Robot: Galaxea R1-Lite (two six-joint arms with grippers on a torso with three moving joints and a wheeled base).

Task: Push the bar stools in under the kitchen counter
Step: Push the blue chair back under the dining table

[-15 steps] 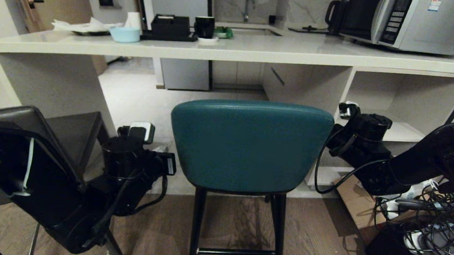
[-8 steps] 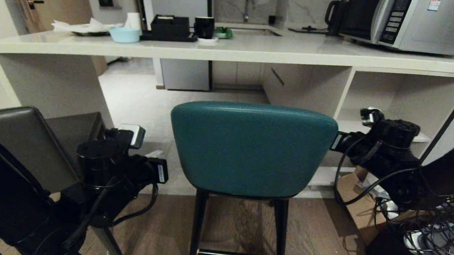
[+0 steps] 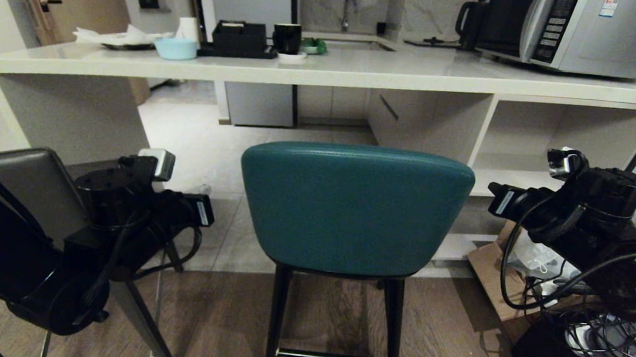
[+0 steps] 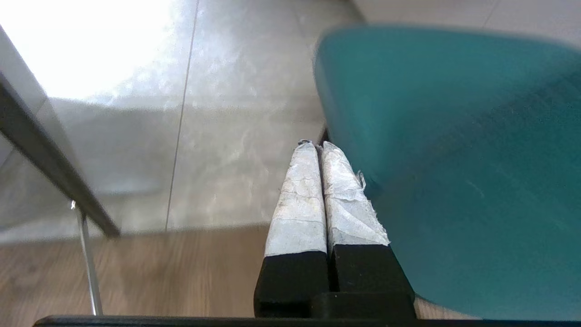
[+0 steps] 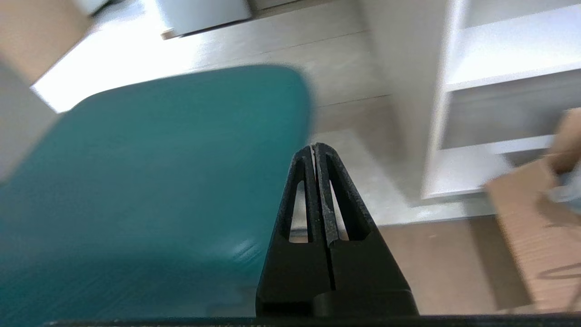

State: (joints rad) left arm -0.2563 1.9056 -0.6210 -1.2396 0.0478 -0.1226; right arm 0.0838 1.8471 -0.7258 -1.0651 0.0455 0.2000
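The teal bar stool point(image 3: 355, 208) stands in the middle, its padded back towards me, in front of the gap under the kitchen counter point(image 3: 324, 71). The dark grey bar stool point(image 3: 19, 182) stands at the left, partly hidden by my left arm. My left gripper point(image 3: 205, 216) is shut and empty, a little to the left of the teal back. The left wrist view shows its taped fingertips point(image 4: 316, 144) pressed together beside the teal stool point(image 4: 454, 159). My right gripper point(image 3: 494, 197) is shut and empty, just right of the back. Its black tips point(image 5: 314, 146) meet beside the teal stool point(image 5: 150, 181).
On the counter stand a microwave point(image 3: 570, 28), a black mug point(image 3: 287, 37) and a pale blue bowl point(image 3: 175, 48). White open shelving point(image 3: 544, 176) fills the counter's right end. A cardboard box point(image 3: 497, 278) and tangled cables point(image 3: 612, 334) lie on the floor at right.
Both arms have swung outward from the teal stool's back: the left gripper to the left and up, the right gripper to the right. Both stayed shut.
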